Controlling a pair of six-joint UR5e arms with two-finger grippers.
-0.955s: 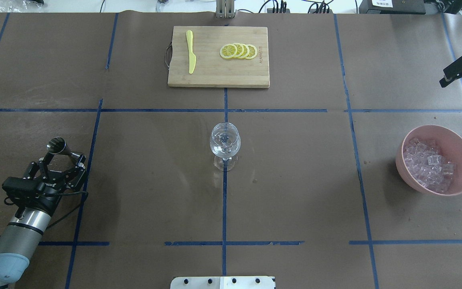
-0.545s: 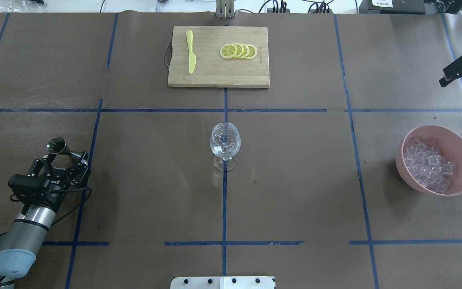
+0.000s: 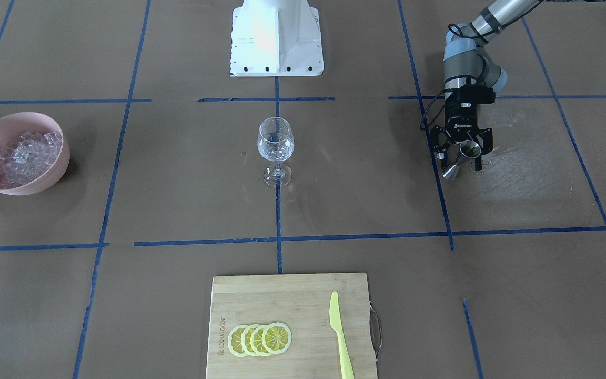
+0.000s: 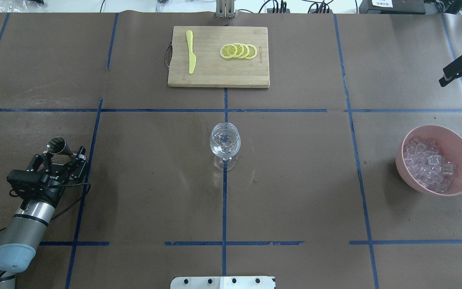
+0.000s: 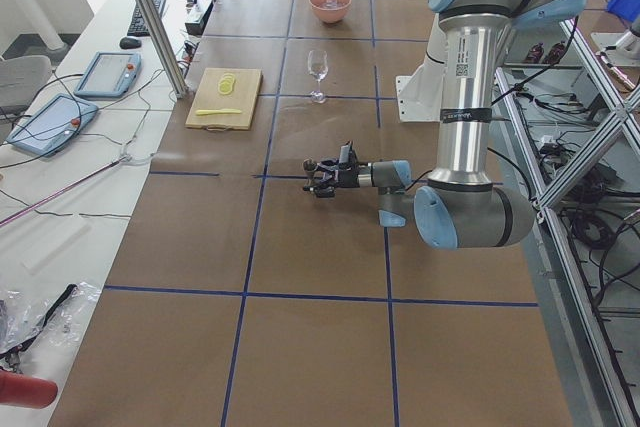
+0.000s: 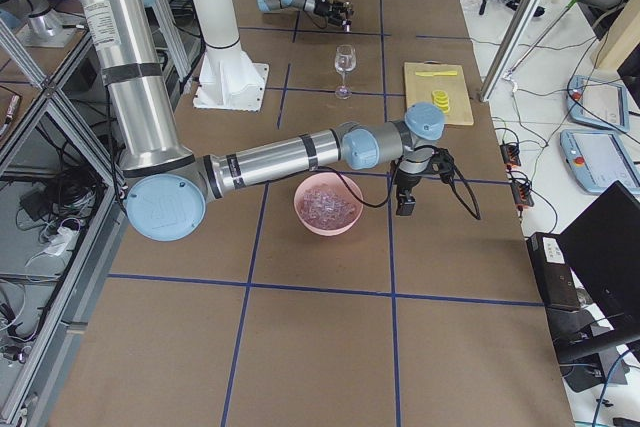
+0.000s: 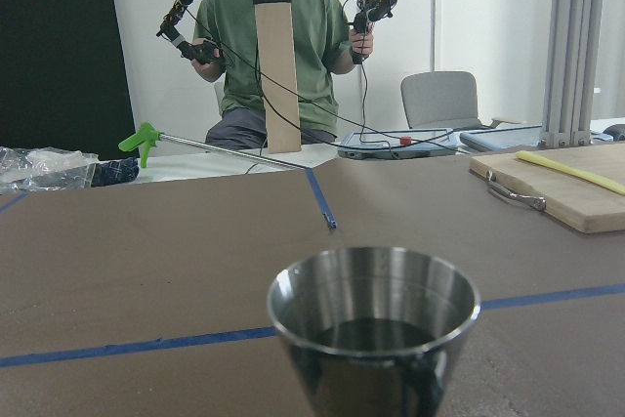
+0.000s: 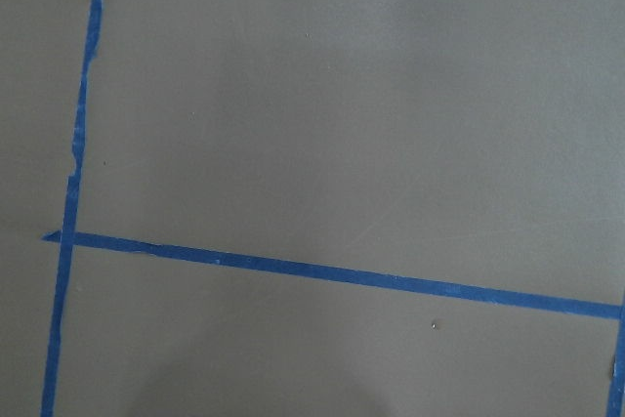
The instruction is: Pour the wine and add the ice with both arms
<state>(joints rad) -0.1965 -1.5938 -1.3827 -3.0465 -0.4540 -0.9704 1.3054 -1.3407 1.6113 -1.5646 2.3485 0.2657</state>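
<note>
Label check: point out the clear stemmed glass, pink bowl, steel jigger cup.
clear stemmed glass [image 4: 225, 141]: overhead view, bowl.
pink bowl [image 4: 457, 146]: overhead view, bare inner wall.
steel jigger cup [image 4: 56, 145]: overhead view, open mouth.

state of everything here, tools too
jigger, upright, not yet gripped by left tool
left tool, closing on jigger
right tool, open or shut unclear
wine glass, upright, not held
pink bowl, upright, full of ice
lemon slices, overlapping row on cutting board
knife, lying flat on cutting board

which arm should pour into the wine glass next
Left. The left gripper is closing around the metal cup with dark liquid in it; the right gripper hangs by the ice, away from the glass.
</note>
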